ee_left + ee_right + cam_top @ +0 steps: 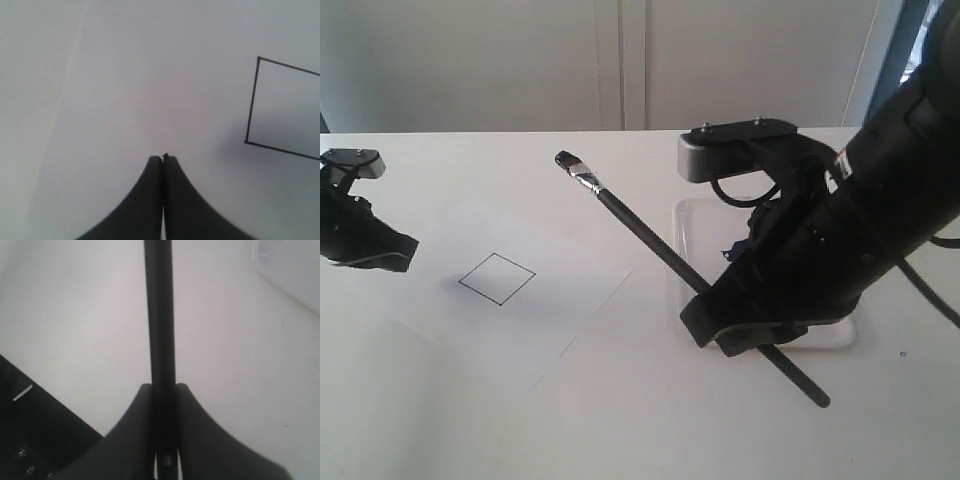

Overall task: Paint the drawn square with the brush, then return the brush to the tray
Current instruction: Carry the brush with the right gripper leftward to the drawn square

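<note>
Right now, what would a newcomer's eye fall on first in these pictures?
The long black brush slants across the middle, clamped in the right claw near the white tray. Left of it, the drawn square lies unpainted on its paper sheet, the shut left claw close by.

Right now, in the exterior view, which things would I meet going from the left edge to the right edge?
left gripper → drawn square → brush, counted by its bristle end → right gripper, closed on the handle. The tray overlaps the right gripper, so I leave it out.
</note>
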Tool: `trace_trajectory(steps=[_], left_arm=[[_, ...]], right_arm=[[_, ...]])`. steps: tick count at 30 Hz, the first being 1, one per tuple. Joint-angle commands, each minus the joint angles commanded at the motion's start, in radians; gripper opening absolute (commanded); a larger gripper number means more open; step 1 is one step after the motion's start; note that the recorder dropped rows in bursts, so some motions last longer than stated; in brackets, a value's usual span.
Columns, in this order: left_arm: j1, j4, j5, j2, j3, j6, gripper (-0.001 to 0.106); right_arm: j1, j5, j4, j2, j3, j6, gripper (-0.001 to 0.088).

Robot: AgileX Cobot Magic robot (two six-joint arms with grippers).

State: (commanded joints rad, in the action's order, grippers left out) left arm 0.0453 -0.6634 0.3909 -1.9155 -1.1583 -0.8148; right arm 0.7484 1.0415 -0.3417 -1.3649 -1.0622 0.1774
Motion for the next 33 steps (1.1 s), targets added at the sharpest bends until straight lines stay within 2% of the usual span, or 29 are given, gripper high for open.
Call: trace_trajectory(steps=[3,8,19,26,33], left_arm=[[0.000,0.000,0.000,0.000,-0.009,0.000,0.000],[0.000,0.000,0.010,0.000,-0.018,0.000,0.000],[0.000,-0.016,0.037,-0.067,-0.019,0.035,0.000],[0.000,-0.046,0.022,-0.100,-0.019,0.011,0.000],[0.000,-0.026,0.058,-0.138,-0.019,0.010,0.000]], right_arm=[[0.000,0.003,-0.066,-0.049,0.000,0.049,0.0000],[0.000,-0.037,-0.071,-0.122,-0.012,0.070,0.0000],[0.000,-0.049,-0.067,-0.304,-0.178,0.086,0.0000],[0.000,-0.033,-0.061,-0.382,-0.251,0.090,0.0000],[0.000,-0.044,-0.087,-0.408,-0.256,0.117,0.0000]])
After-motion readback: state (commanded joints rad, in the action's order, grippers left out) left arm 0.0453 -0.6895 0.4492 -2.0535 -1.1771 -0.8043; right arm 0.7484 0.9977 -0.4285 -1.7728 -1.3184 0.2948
